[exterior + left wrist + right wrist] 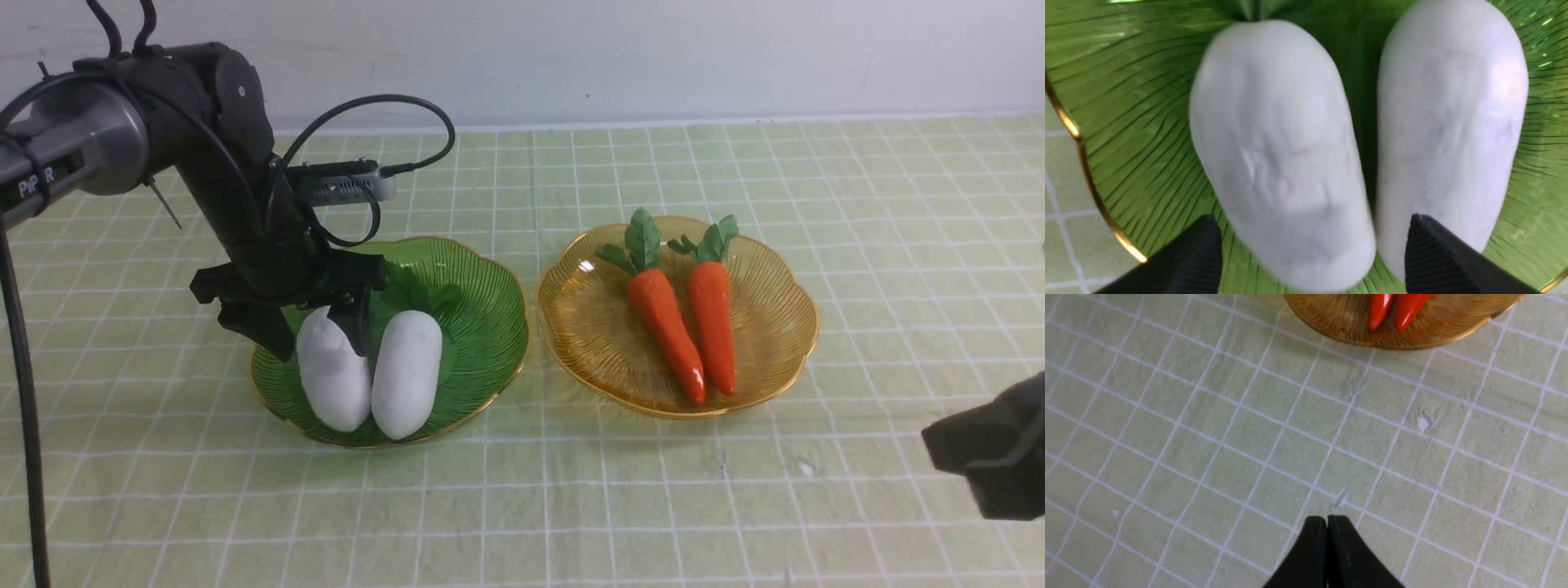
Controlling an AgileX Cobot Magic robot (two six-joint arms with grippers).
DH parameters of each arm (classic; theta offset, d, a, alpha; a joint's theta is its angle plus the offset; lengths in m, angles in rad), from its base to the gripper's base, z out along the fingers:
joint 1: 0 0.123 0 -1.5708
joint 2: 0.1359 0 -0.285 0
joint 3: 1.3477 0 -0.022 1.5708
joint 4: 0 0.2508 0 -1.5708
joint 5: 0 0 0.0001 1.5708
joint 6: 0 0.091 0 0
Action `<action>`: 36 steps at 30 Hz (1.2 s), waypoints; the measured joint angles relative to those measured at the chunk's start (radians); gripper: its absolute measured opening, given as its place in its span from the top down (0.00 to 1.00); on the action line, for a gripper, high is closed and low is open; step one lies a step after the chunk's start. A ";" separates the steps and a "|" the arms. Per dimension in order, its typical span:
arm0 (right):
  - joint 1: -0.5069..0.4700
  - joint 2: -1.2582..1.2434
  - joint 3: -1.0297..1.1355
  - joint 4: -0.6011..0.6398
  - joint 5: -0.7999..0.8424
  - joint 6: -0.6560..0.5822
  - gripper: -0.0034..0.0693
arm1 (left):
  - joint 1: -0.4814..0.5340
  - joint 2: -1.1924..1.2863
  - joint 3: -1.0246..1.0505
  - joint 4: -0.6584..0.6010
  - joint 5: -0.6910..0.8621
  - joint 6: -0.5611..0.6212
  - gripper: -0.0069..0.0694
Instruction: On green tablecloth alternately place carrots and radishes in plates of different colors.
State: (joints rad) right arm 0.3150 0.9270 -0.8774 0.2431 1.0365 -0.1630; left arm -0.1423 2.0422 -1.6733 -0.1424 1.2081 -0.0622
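Note:
Two white radishes lie side by side in the green plate [482,318]: the left radish [333,380] and the right radish [406,376]. My left gripper [314,331] is open and straddles the leaf end of the left radish [1282,163], one finger on each side, with gaps showing in the left wrist view. One finger [1437,253] sits between the two radishes, in front of the right radish [1453,122]. Two orange carrots [665,327] [713,322] lie in the amber plate [775,359]. My right gripper [1327,519] is shut and empty over the green tablecloth [571,506], near the front right.
The amber plate's near rim [1412,341] and both carrot tips [1378,314] show in the right wrist view. The cloth [1208,457] has small white scuffs. A white wall stands behind the table. The left arm's cable loops above the green plate.

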 joint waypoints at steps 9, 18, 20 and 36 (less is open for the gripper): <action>0.000 -0.342 0.005 -0.080 0.013 0.084 0.97 | -0.001 -0.007 0.000 0.001 0.001 0.002 0.20; 0.000 -0.605 0.278 -0.174 -0.451 0.122 0.97 | -0.001 -0.008 0.000 0.001 0.001 0.002 0.20; 0.000 -0.614 0.370 -0.174 -0.581 0.123 0.97 | -0.001 -0.008 0.000 0.001 0.001 0.002 0.20; 0.000 -0.614 0.486 -0.174 -0.793 0.125 0.97 | -0.001 -0.008 0.000 0.001 0.001 0.002 0.24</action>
State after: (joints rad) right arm 0.3150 0.3127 -0.3909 0.0695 0.2431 -0.0378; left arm -0.1431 2.0342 -1.6733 -0.1413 1.2090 -0.0601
